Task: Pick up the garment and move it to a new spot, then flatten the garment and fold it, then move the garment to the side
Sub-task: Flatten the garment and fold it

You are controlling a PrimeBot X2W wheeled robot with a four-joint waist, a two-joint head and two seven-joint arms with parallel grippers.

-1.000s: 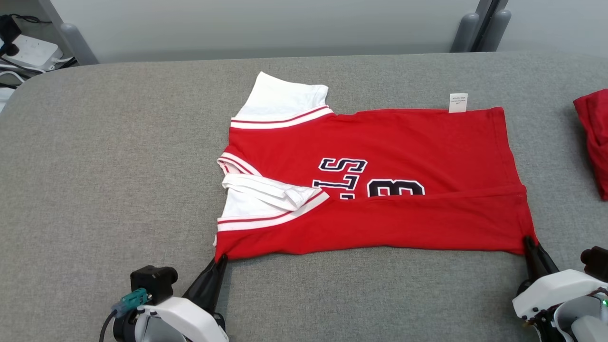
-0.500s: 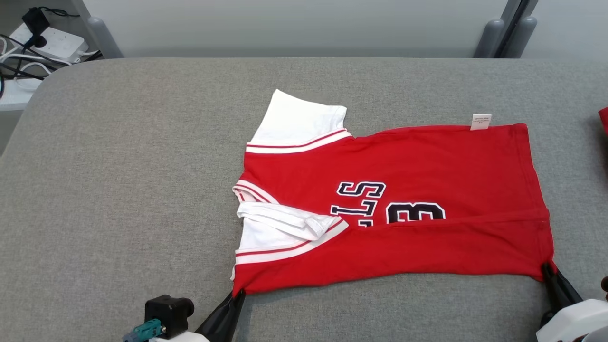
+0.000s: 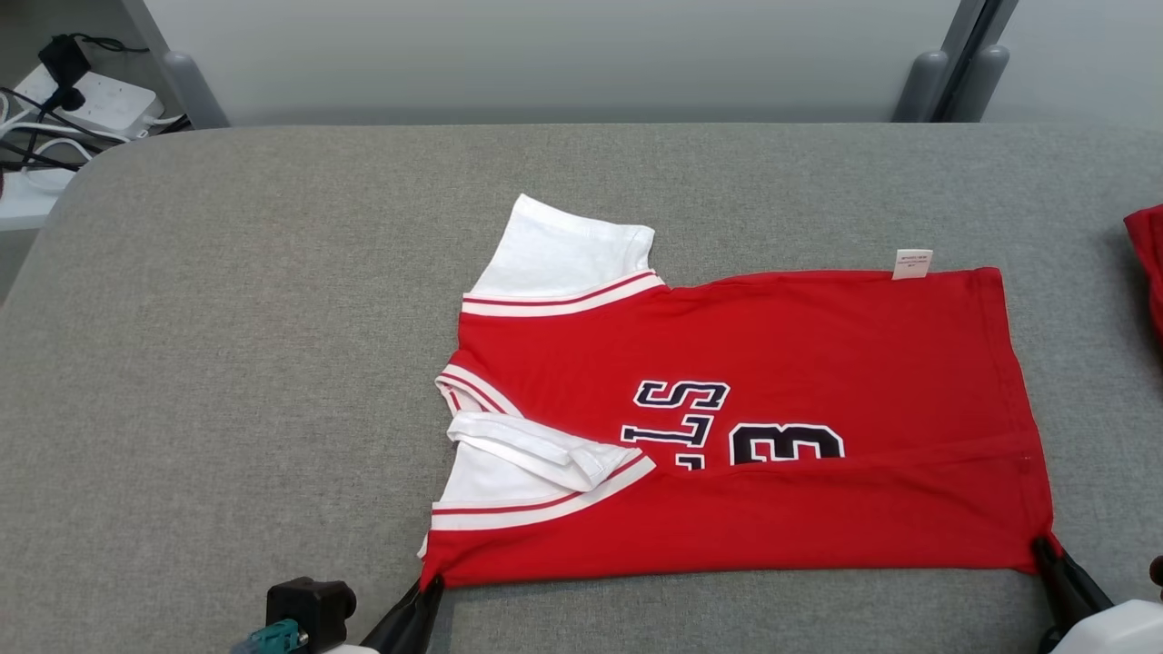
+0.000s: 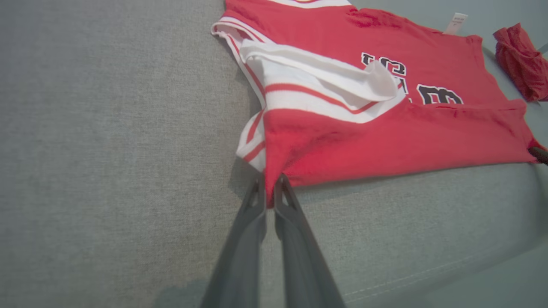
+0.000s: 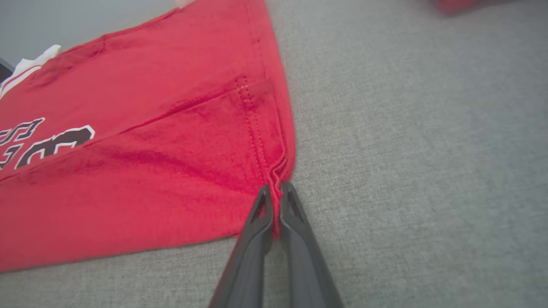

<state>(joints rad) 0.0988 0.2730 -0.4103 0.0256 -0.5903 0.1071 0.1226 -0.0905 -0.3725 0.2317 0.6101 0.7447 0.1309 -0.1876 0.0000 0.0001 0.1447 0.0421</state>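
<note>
A red jersey [image 3: 772, 363] with white sleeves and dark lettering lies spread on the grey table, its near long edge folded over. My left gripper [image 3: 427, 586] is shut on its near left corner, by the white sleeve. In the left wrist view that gripper [image 4: 269, 188] pinches red cloth [image 4: 342, 137] between both fingers. My right gripper [image 3: 1043, 549] is shut on the near right hem corner. The right wrist view shows that gripper [image 5: 276, 192] closed on the stitched hem of the jersey [image 5: 150, 171].
Another red garment [image 3: 1147, 263] lies at the table's right edge, also in the left wrist view as a red bundle [image 4: 520, 60]. A white care tag [image 3: 912, 263] sticks out at the jersey's far edge. A power strip and cables [image 3: 82, 100] sit beyond the far left corner.
The head camera has shifted, so the whole scene sits lower in the picture. Both grippers keep hold of the near corners, and the jersey has slid toward me with them.
</note>
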